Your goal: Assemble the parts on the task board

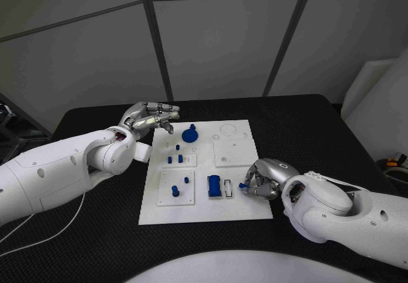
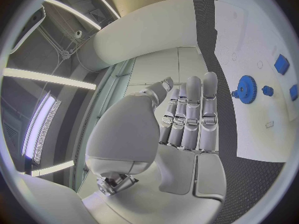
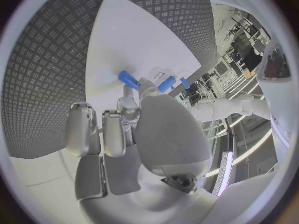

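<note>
Here the right robot hand (image 1: 263, 180) seemingly pinches a blue part (image 3: 127, 78); the left robot hand (image 1: 151, 118) hovers released.

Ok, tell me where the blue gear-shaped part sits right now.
In the head view the blue gear-shaped part stands near the far left corner of the white task board, just right of the left hand, whose fingers hover beside it.

White arms (image 1: 59, 171), silver robot hand (image 1: 263, 178)
</note>
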